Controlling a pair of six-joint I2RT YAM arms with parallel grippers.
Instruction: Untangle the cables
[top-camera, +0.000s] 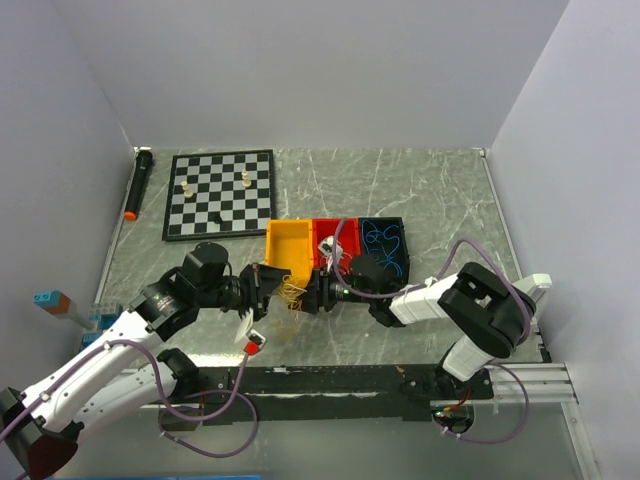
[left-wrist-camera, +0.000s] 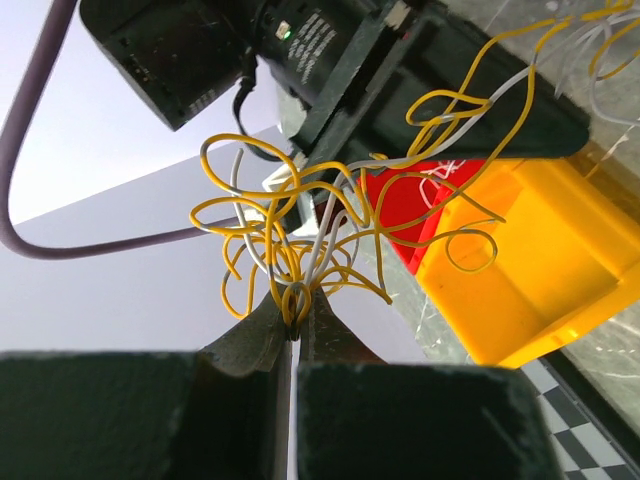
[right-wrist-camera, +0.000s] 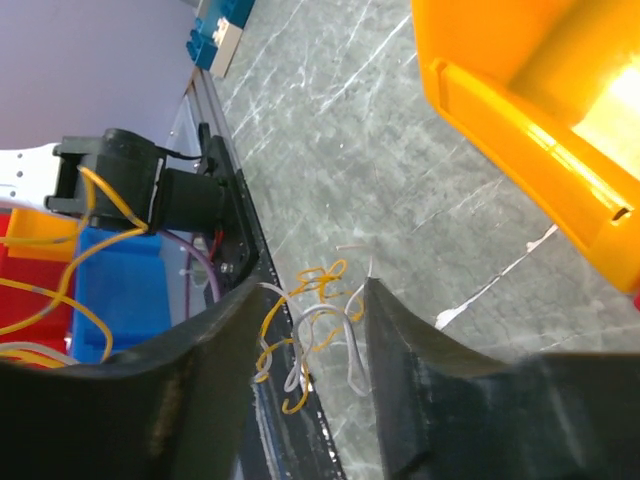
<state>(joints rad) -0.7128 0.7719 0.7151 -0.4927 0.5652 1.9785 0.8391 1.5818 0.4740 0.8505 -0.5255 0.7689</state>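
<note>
1. Cables: yellow and white tangle hanging above the table, just in front of the yellow bin, probably lifted to loosen the loops.
2. Left gripper: pressed together on several strands, anchoring the bundle.
3. Right gripper: spread, strands seen between its fingers, nothing pinched.
4. Arms: stretched inward, left one higher, tip to tip.

Right gripper fingers apart; yellow and white cables curl between them; yellow bin upper right.
</note>
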